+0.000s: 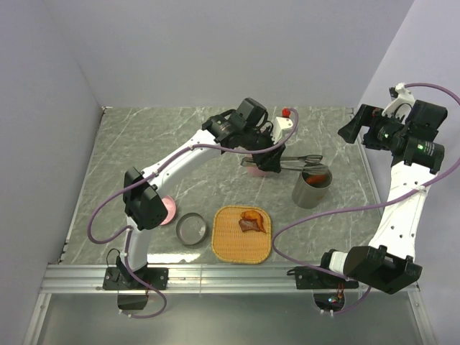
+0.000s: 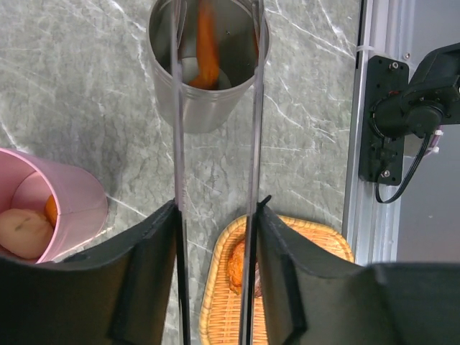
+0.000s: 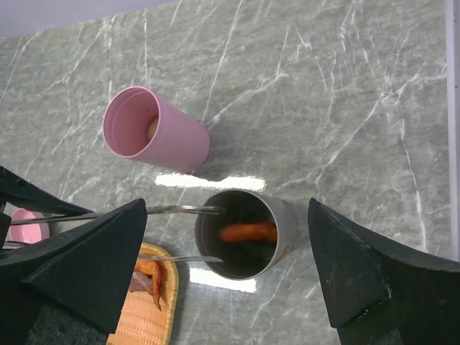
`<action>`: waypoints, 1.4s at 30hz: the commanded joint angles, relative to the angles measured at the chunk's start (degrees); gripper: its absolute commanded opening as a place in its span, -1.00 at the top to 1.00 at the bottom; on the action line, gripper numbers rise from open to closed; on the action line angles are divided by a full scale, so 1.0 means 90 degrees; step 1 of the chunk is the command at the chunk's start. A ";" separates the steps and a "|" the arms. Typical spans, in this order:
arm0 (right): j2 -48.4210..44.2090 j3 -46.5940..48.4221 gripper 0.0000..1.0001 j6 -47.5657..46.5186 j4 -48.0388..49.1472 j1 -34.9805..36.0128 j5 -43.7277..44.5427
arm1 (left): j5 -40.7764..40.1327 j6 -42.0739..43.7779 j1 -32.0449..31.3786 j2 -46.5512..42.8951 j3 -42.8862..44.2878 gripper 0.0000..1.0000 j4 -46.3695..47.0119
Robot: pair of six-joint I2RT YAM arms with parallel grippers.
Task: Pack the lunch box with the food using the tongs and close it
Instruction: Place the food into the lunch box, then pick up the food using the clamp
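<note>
Food piece [image 2: 207, 50], orange, lay in grey cup [image 2: 205, 108] ahead of left tool [image 2: 215, 208], which gripped tongs [image 2: 253, 144]; right tool [image 3: 226, 205] gaped empty. Packing step; next likely needs brown pieces [image 2: 241, 266] from tray [image 2: 316, 237] beneath tool.

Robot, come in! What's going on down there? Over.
Left gripper holding tongs, tips at grey cup mouth. Orange piece inside cup. Right gripper open, empty, hovering above. Nothing blocking.

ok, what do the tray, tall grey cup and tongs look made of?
The tray: woven plant fibre or an imitation, matte; crossing strands show. The grey cup: plastic or metal, unclear; smooth wall with a soft sheen. The tongs: likely metal; thin silver arms with bright glints.
</note>
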 commanded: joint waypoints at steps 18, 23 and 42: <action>-0.0030 0.0426 -0.99 -0.0098 -0.0298 -0.0067 -0.0501 | 0.0087 0.0383 0.0337 -0.2903 -0.2592 -0.03 -0.0245; -0.0098 0.0172 -0.99 -0.0117 -0.0249 -0.0057 -0.0657 | 0.0009 0.0783 0.0697 -0.3811 -0.3686 -0.04 -0.0489; -0.0167 0.0054 -0.99 -0.0107 -0.0298 -0.0009 -0.0804 | -0.1737 0.2493 0.1382 -0.6145 -0.6802 -0.04 -0.0178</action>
